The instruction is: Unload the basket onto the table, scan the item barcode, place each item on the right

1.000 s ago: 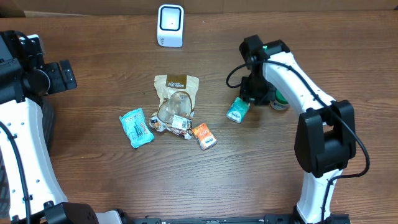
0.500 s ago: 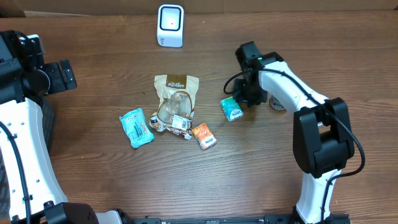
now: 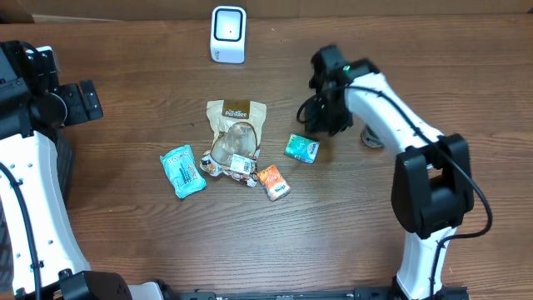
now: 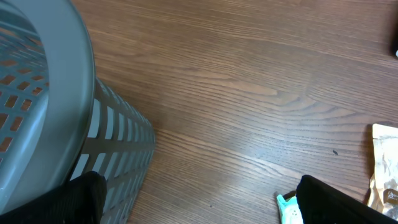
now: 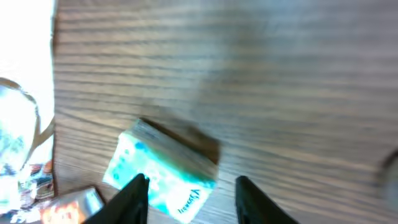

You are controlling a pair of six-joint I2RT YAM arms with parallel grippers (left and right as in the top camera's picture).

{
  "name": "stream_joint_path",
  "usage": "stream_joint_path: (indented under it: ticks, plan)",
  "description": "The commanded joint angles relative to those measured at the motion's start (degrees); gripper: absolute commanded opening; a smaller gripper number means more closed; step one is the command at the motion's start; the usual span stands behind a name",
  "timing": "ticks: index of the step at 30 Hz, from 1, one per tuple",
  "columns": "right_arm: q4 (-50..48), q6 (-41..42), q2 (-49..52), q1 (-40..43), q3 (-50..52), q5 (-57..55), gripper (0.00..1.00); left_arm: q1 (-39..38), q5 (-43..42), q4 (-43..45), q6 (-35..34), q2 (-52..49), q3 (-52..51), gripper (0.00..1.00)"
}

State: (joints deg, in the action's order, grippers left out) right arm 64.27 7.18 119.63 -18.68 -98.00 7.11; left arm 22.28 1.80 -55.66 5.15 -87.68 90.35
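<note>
Teal packet [image 3: 301,148] loose on the wooden table [image 3: 350,225], just ahead of the right hand [image 5: 189,202], fingers [image 5: 135,196] apart.

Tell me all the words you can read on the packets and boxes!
"Pur...", the rest too small to tell: top label of the brown pouch.
Blurred white writing, not readable: the teal box.
Print too small to read: the teal packet and the orange packet.
No writing shows: the white scanner.
</note>
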Motion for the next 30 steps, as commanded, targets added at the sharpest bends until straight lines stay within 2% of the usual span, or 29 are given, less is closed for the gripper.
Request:
stream_joint_path:
  ticks: [1,5,8,21,30]
  plan:
    - [1.4,-11.0,-0.3,1.8,-2.3,1.5,0.44,0.6,0.1,0.2,1.5,-0.1,-0.3,1.0]
    - [1.0,-24.8,0.1,2.8,0.9,10.1,0.5,0.6,0.1,0.2,1.5,-0.1,-0.3,1.0]
    - [-0.2,-29.8,0.1,2.8,3.8,12.1,0.51,0.6,0.1,0.2,1.5,-0.1,-0.3,1.0]
    - [-6.8,-30.1,0.3,2.8,10.6,15.3,0.5,0.6,0.1,0.2,1.5,-0.1,-0.3,1.0]
    - [-8.6,-28.0,0.3,4.0,13.3,16.3,0.31,0.6,0.1,0.2,1.5,-0.1,-0.3,1.0]
